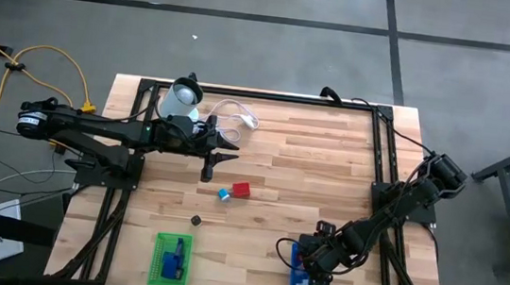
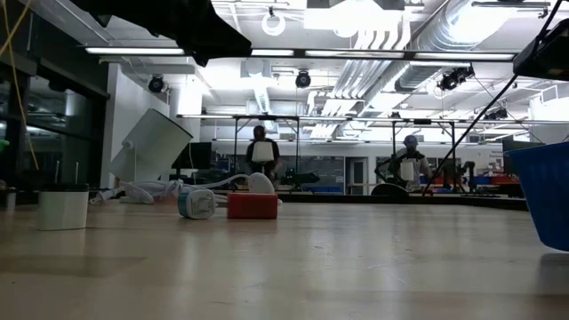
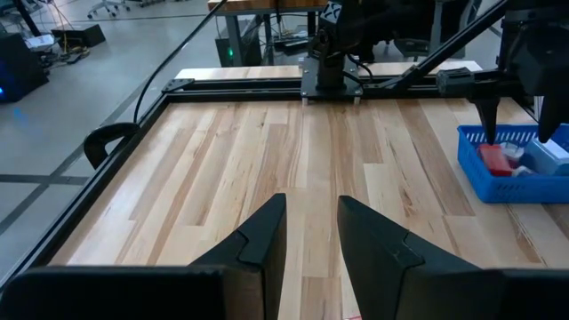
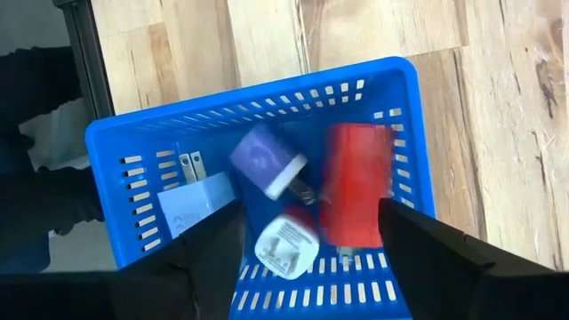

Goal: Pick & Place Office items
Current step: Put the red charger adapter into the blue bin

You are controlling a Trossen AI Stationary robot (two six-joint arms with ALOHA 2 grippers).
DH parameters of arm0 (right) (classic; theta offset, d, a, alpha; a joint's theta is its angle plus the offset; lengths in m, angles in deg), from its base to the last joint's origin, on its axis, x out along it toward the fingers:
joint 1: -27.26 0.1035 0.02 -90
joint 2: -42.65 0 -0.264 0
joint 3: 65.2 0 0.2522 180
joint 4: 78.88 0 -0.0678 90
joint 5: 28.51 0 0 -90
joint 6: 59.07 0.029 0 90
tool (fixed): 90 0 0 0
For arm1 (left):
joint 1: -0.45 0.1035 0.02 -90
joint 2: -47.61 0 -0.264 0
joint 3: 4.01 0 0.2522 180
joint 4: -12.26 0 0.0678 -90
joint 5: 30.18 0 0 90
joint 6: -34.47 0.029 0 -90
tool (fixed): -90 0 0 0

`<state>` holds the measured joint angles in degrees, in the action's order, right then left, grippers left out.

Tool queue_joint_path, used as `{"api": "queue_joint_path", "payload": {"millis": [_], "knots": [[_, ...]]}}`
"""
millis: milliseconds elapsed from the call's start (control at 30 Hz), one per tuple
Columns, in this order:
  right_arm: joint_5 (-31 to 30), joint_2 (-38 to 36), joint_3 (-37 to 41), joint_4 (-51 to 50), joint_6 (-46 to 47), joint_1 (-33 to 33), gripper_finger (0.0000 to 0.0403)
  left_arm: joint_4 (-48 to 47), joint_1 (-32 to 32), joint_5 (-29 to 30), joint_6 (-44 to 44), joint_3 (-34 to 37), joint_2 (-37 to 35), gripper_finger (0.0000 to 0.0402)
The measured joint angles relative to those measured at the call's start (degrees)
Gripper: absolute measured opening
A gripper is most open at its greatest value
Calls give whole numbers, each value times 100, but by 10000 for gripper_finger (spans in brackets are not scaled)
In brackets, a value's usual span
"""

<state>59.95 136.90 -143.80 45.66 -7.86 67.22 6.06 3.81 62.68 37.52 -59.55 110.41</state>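
Wooden planks make up the table (image 1: 309,167), which is framed by black rails. At its near edge a blue basket (image 1: 304,281) is seen on the right side, and the right gripper (image 4: 307,233) is held directly above it with its fingers spread wide and nothing between them. Inside the basket a red block (image 4: 356,196), a purple-topped plug (image 4: 267,158), a white round-faced plug (image 4: 286,247) and a white charger (image 4: 191,206) are noted. A green basket (image 1: 171,259) with blue pieces in it is set at the near left. Further in, a small dark piece (image 1: 196,220) lies alone, then a red cube (image 1: 241,189) just beside a small blue-and-white piece (image 1: 224,194). The left gripper (image 1: 209,170) is positioned above the table near these two, fingers slightly apart and empty. At the far edge a white lamp (image 1: 182,99) and a coiled white cable (image 1: 231,113) are recorded.
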Motion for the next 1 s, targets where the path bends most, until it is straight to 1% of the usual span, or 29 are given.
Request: {"api": "queue_joint_path", "payload": {"millis": [800, 1000], "knots": [[2, -2, 0, 44, 8, 0, 245, -2, 2, 0, 0, 0, 0, 98], [26, -2, 0, 42, 351, 0, 245, -1, 0, 0, 0, 0, 0, 98]]}}
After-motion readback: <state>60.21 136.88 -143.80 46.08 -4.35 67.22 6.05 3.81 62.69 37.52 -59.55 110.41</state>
